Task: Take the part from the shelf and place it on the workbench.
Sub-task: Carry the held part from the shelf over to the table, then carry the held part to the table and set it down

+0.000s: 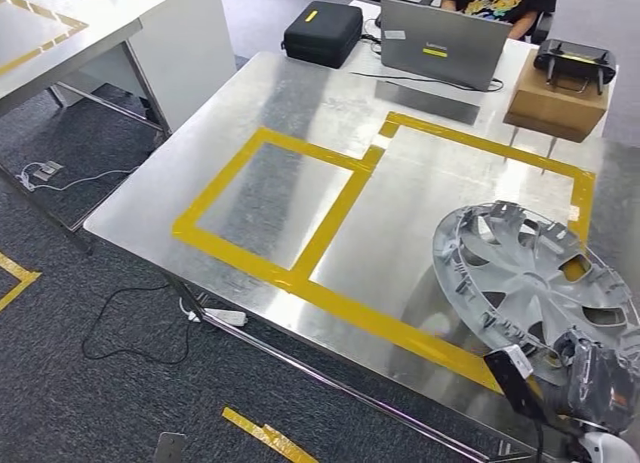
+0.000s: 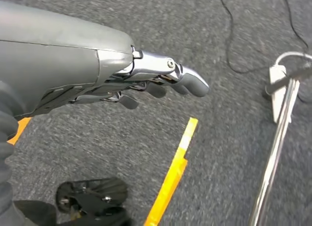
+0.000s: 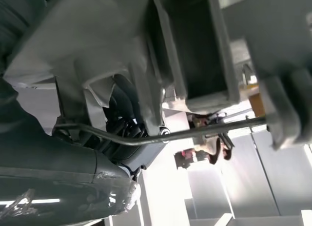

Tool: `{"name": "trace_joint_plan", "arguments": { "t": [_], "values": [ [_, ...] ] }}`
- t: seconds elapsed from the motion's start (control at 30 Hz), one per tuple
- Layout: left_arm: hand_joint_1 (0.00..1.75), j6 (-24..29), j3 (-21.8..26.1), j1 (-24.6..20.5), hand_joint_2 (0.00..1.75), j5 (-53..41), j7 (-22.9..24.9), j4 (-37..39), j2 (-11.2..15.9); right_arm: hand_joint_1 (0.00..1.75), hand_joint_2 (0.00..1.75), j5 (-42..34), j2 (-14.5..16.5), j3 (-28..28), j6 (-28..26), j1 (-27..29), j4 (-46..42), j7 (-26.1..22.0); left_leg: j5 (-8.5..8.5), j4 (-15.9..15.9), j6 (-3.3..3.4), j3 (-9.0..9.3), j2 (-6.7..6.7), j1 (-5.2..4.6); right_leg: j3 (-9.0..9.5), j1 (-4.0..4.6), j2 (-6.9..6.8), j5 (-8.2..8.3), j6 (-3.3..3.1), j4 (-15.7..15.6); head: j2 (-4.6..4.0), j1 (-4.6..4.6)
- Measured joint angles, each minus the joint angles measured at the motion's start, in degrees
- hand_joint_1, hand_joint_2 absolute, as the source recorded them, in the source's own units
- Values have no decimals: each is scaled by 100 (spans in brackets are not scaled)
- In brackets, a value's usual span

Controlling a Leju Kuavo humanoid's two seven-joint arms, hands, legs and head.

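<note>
Partly hidden right hand (image 1: 596, 383) grips wheel cover (image 1: 528, 273) — over workbench (image 1: 302, 103) | fingers blurred

Hubcap (image 1: 528, 273) held over workbench (image 1: 302, 113), laptop (image 1: 441, 43) behind.

Shiny brushed-metal surface (image 1: 302, 103) with yellow tape (image 1: 332, 218) marking two rectangles side by side. At the far edge there's a black zippered hard case (image 1: 322, 31), a grey open laptop (image 1: 441, 43), and a brown cardboard box (image 1: 557, 105) with a black controller (image 1: 575, 59) on top. The grey plastic wheel cover (image 1: 528, 278) sits over the near right corner; can't tell if it's resting on the metal.
</note>
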Motion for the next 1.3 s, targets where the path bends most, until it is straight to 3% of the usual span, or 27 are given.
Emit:
{"name": "trace_joint_plan", "arguments": {
  "t": [0.03, 0.07, 0.1, 0.2, 0.27, 0.37, 0.57, 0.73, 1.3],
  "values": [
    [0, -9, 0, -1, 175, -13, 14, 0, 9, 175, 175, -83, -110, 0, 79, -136, 172, 26, -122, 339, -4, -162, -31, 6, -10, 4, 35, 7, -6, 3, 0, -4],
    [0, -16, 0, -1, 175, -20, 27, 0, 17, 175, 175, -152, -208, -1, 141, -245, 329, 48, -138, 513, -3, -249, -39, 8, -16, 7, 63, 13, -7, 7, 0, -4],
    [0, -23, 0, -2, 175, -24, 38, 0, 23, 175, 175, -204, -298, -2, 183, -339, 469, 63, -33, 462, 4, -230, -42, 8, -18, 9, 89, 17, -2, 13, 0, -5],
    [0, -32, 0, -21, 175, -29, 44, 0, 47, 175, 175, -257, -472, -3, 214, -538, 746, 81, 563, -624, 48, 290, -56, 15, -15, 21, 145, 18, 41, 41, 0, -7],
    [0, -33, 0, -42, 175, -33, 46, 1, 52, 175, 175, -261, -552, -4, 214, -607, 856, 87, 685, -1071, 62, 480, -72, 23, -51, 50, 161, 9, 59, 77, 0, -3],
    [0, -34, 1, -43, 175, -35, 50, 0, 51, 175, 175, -265, -632, 2, 218, -643, 977, 96, 689, -1123, 66, 469, -78, 9, -78, 55, 164, 21, 23, 81, 0, 2],
    [0, -34, 2, -50, 175, -34, 51, 1, 51, 175, 175, -266, -688, 9, 219, -670, 1106, 99, 701, -1118, 128, 448, -78, -23, -71, 27, 165, 77, 106, 21, 0, 1],
    [0, -34, 2, -51, 175, -34, 51, 1, 56, 175, 175, -264, -699, 28, 216, -679, 1142, 98, 702, -1115, 139, 447, -78, -34, -75, 13, 165, 82, 161, 16, 0, -1],
    [0, -34, 2, -51, 175, -34, 51, 0, 57, 175, 175, -263, -709, 52, 214, -693, 1180, 97, 718, -1116, 145, 447, -78, -26, -87, 19, 164, 81, 167, 37, 0, -2]
  ]
}}
